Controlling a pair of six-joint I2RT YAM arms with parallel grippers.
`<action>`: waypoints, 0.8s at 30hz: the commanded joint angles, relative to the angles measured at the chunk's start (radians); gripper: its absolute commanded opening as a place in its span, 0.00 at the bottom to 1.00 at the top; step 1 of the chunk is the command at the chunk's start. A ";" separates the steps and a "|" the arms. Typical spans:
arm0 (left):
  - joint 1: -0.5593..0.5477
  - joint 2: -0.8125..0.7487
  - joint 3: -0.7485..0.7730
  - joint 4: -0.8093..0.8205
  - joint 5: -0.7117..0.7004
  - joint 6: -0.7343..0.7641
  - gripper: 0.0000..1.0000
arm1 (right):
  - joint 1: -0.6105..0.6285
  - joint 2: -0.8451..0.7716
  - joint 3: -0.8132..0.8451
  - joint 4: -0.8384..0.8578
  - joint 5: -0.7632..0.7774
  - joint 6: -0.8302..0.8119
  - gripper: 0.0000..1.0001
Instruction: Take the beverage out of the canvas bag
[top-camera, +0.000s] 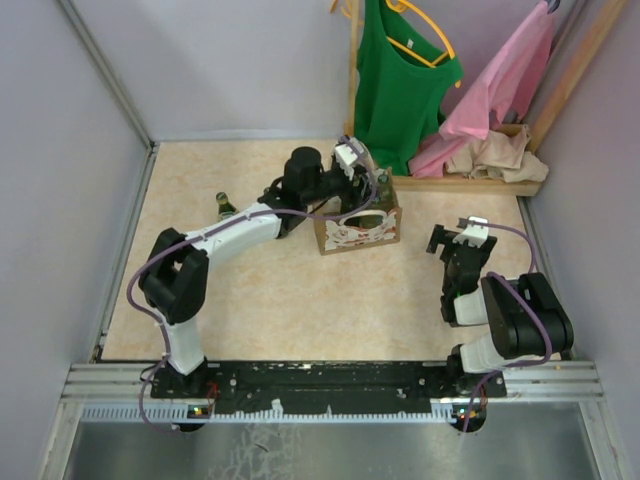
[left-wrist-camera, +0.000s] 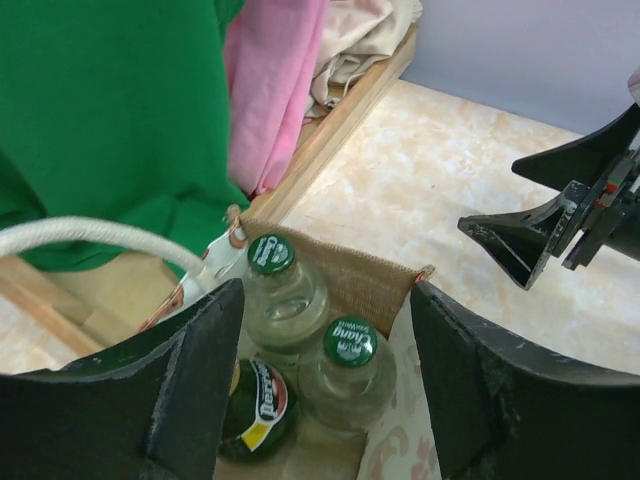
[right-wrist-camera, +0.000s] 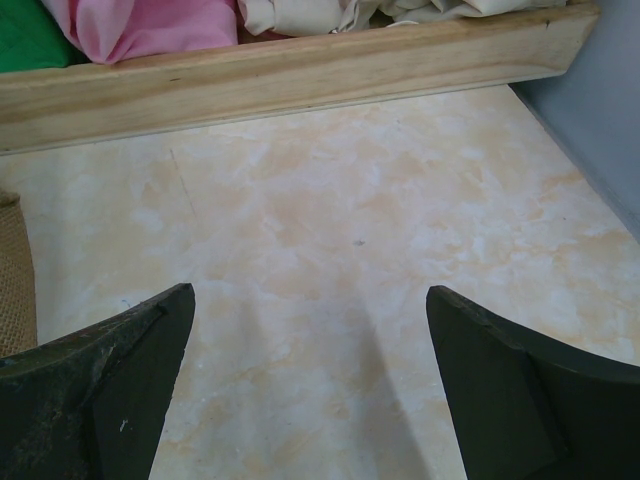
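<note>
On my overhead feed, a green sleeveless top (top-camera: 400, 85) hangs from a yellow hanger (top-camera: 437, 38) along the far wall just right of centre, and a pink garment (top-camera: 500, 85) hangs just beside it on the right. Below them a crumpled beige cloth (top-camera: 495, 155) lies on the wooden base (top-camera: 470, 185) of the clothes rack, which sits on the marbled cream tabletop (top-camera: 300, 300). My right wrist camera shows that base as a pale plank, with pink and beige fabric bunched behind it.
</note>
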 joint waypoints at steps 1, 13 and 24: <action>-0.026 0.044 0.065 0.014 0.047 0.012 0.71 | -0.001 -0.017 0.020 0.045 0.004 0.003 0.99; -0.058 0.116 0.070 0.014 0.044 0.009 0.60 | -0.001 -0.017 0.020 0.044 0.003 0.002 0.99; -0.058 0.160 0.079 0.004 0.003 0.027 0.57 | -0.001 -0.017 0.020 0.044 0.003 0.002 0.99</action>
